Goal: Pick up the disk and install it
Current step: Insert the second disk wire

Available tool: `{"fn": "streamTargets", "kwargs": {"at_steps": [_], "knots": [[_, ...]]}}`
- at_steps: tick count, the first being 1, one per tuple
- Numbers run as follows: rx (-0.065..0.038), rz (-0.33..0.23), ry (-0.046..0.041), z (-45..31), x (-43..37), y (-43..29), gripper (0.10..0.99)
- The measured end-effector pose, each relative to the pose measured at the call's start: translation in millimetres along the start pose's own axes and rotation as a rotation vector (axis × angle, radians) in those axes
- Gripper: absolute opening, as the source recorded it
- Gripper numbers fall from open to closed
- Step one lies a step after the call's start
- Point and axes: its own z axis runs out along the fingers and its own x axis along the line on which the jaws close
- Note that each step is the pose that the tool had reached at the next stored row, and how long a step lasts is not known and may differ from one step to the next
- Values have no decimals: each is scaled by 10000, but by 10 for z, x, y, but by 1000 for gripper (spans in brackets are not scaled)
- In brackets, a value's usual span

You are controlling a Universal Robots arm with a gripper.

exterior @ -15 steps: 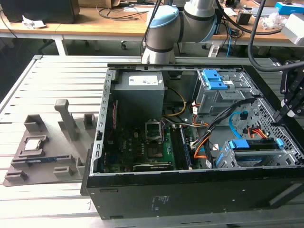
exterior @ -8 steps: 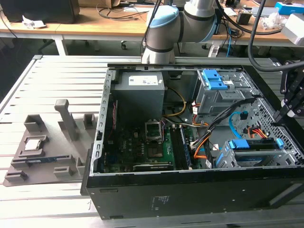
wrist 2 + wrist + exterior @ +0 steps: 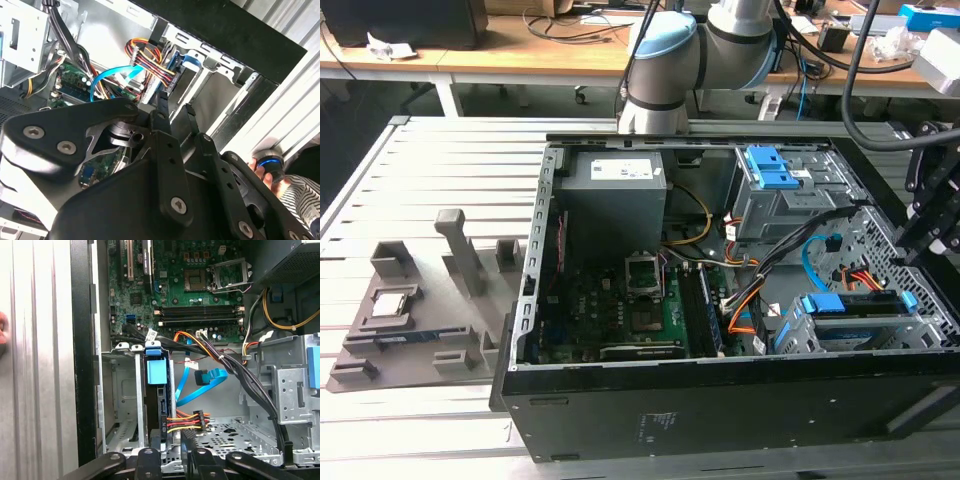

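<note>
The disk [image 3: 155,390] stands on edge in the drive cage [image 3: 122,390], long axis running straight toward the gripper [image 3: 172,440], whose fingers hover over its near end.

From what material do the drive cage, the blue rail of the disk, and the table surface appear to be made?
The drive cage looks like bare sheet metal: dull grey, thin folded edges, punched holes. The blue rail on the disk looks like moulded plastic: even, saturated colour and a soft sheen. The table seems to be aluminium, pale and matt with long parallel slots, though the exact metal cannot be told.
</note>
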Motion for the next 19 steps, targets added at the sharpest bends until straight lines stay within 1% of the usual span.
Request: {"fn": "streamTargets", "kwargs": {"at_steps": [2,6,8,9,13,15,16,17,18,19], "knots": [[0,-1,-2,3,-42,57,302],[-1,-1,-2,9,-116,138,302],[0,0,-2,11,-131,166,302],[0,0,0,14,-152,202,302],[-1,-1,-2,31,-193,276,302],[-1,-1,-2,61,-270,362,302],[0,-1,0,70,-291,389,302],[0,-6,0,78,-301,411,302],[0,-32,-1,98,-308,458,302],[0,-62,2,109,-308,483,302]]}}
